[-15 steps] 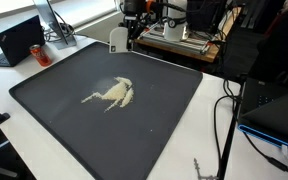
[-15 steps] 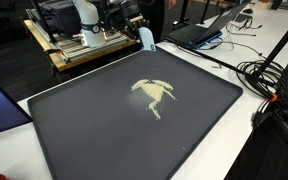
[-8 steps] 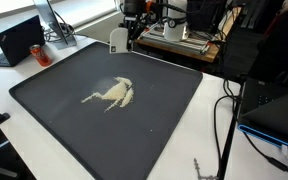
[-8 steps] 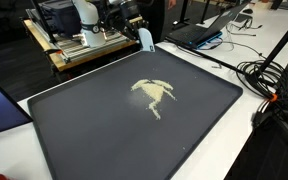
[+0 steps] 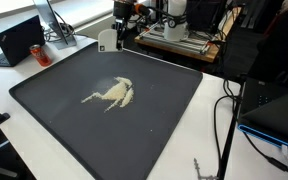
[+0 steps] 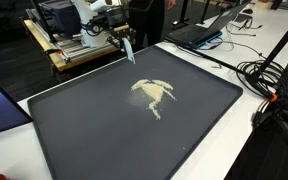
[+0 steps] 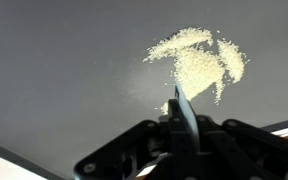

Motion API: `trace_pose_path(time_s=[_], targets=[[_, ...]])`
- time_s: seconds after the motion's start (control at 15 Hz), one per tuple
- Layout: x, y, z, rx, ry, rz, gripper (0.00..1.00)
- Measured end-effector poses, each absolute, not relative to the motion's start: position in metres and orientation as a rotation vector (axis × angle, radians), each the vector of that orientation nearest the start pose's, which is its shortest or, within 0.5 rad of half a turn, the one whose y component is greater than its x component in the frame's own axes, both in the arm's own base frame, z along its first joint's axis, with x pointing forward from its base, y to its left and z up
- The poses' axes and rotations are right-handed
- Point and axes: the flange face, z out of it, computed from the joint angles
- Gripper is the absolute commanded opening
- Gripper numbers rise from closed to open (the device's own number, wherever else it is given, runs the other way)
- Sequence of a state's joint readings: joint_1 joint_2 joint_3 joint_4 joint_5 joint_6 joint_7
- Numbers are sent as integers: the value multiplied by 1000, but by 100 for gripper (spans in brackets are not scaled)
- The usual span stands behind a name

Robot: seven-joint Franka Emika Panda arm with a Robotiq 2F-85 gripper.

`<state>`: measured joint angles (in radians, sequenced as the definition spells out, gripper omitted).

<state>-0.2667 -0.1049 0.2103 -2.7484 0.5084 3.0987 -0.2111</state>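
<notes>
The fingers (image 7: 144,140) are clamping a flat card (image 5: 107,41) edge-on above the far edge of the dark mat (image 5: 44,95), well apart from the grain pile (image 5: 112,93). Holding the card upright and square to the pile would likely be serving best.

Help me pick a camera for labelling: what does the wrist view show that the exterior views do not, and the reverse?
Only the wrist view: the pale grain pile close enough to see loose grains at its fringe, and the white card edge-on as a thin blade clamped in the shut gripper. Only an exterior view: the whole dark mat, the card's flat face near its far edge, a black laptop and cables on the white table. Both: the pile on the mat and the card in the gripper.
</notes>
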Motion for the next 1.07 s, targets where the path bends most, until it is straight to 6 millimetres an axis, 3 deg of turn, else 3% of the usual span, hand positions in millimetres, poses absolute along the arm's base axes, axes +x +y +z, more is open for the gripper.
trace_pose_path(time_s=[0.27,0.73,1.07], targets=[[421,-94,292,-2941,649,-536,1],[456,-123,325,-2835,764,-356,1],[485,-143,332,-2772,802,-239,1]])
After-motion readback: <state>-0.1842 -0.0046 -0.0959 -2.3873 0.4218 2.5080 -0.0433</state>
